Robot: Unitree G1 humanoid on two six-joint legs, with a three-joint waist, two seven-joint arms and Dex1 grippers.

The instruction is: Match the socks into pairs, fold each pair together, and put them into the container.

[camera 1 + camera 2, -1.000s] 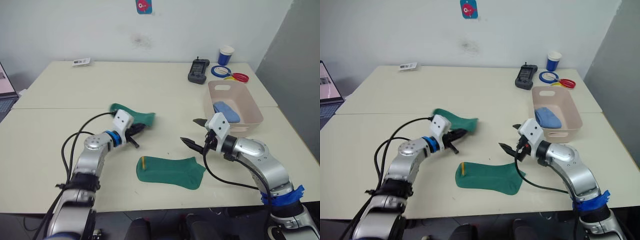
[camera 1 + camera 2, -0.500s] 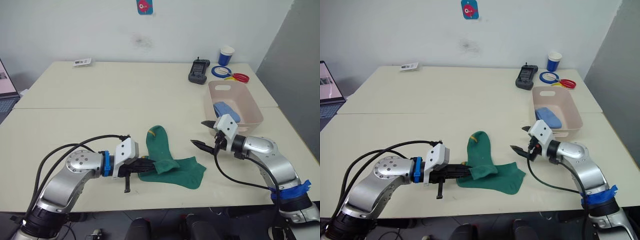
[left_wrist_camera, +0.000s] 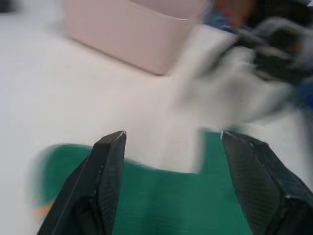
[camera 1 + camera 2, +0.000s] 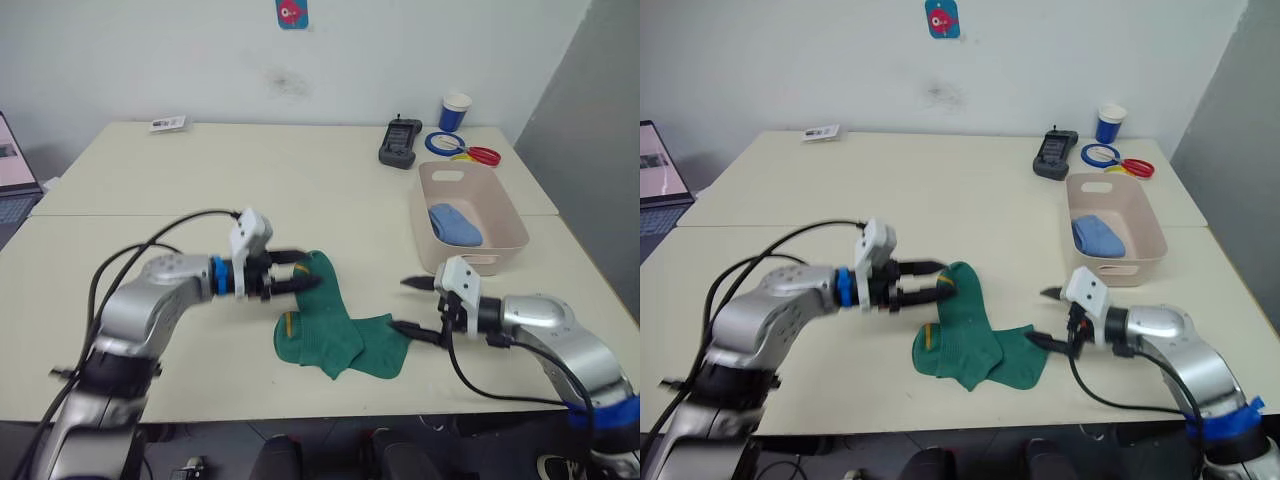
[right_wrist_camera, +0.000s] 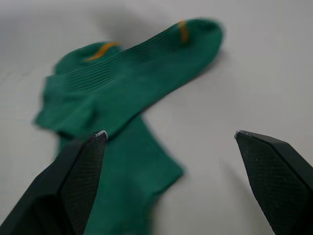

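- The two dark green socks lie crossed on the near middle of the tabletop, one draped over the other at an angle, not lined up. Folding from this lay would likely give a lopsided bundle, with a toe or cuff sticking out.
- The left claw is released, fingers apart, its tips at the far end of the upper sock. If it closes there it may pinch only the top layer, so a pull would drag that sock off its mate instead of squaring the pair.
- The right claw is also released and holds nothing, just beside the right edge of the lower sock. A low sweep could bunch the soft fabric or push both socks leftward.
- The container sits at the right, farther back, with a folded light blue sock inside. A loosely gripped pair could open up on the way there, or catch on the near rim.
- The blue-and-white cup and the tape rings lie beyond the tub; an overshoot might knock them.
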